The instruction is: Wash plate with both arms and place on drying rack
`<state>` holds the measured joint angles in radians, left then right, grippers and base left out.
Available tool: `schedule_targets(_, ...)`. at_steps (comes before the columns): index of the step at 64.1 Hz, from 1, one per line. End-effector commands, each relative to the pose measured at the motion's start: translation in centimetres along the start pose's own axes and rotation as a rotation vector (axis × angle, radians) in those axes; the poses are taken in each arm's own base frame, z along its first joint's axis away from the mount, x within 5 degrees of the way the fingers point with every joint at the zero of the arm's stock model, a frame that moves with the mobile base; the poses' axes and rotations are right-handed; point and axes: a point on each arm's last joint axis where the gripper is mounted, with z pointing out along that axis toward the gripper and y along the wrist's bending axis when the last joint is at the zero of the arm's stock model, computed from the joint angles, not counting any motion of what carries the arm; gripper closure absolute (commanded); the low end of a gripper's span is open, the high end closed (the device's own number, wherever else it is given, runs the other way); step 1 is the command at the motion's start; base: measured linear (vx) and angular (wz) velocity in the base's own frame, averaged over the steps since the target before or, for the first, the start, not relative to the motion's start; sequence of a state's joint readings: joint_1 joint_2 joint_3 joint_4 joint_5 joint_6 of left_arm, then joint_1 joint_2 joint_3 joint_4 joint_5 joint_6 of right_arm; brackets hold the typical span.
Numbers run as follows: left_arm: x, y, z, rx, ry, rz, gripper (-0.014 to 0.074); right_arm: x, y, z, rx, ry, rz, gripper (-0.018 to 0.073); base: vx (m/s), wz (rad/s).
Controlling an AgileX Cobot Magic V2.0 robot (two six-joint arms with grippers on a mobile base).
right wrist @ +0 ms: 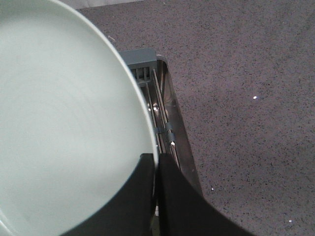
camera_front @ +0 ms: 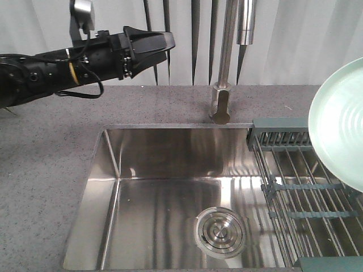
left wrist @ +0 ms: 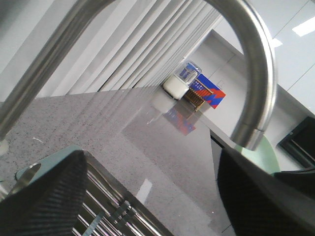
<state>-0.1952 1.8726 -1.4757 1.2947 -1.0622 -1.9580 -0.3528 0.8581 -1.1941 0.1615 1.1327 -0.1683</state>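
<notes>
I am pinching the rim of the round pale mint-green plate (camera_front: 340,122) in the right gripper (right wrist: 156,194), tilted over the steel-wire drying rack (camera_front: 306,190), while the spread-fingered left gripper (camera_front: 163,44) is hovering well apart, to its left.

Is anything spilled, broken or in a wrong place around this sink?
Nothing stands out. The right pincer grips the plate by its rim, tilted above the drying rack, which fits the task. The sink looks whole, and I see no spill.
</notes>
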Motion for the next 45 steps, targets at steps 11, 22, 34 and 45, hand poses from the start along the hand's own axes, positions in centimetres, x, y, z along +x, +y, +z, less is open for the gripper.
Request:
schedule_targets(11, -1.5, -0.9, 4.4, 0.060, -0.056, 0.028, 0.0058, -1.2, 0.1, -0.9, 0.006, -0.111, -0.007, 0.0566, 0.00, 0.00)
schedule_targets(22, -0.9, 0.5, 6.9, 0.049, -0.050, 0.028, 0.0058, -1.4, 0.1, -0.9, 0.007, -0.125, -0.006, 0.0566, 0.00, 0.00)
schedule_targets(34, -0.2, 1.7, 9.3, 0.004, -0.042, 0.053, 0.0058, -1.4, 0.0, -0.9, 0.008, -0.130, -0.006, 0.0566, 0.00, 0.00)
schedule_targets(45, 0.7, 2.5, 11.0, -0.049, -0.041, 0.069, 0.0058, -1.5, 0.0, -1.0, 0.009, -0.137, -0.006, 0.0566, 0.00, 0.00)
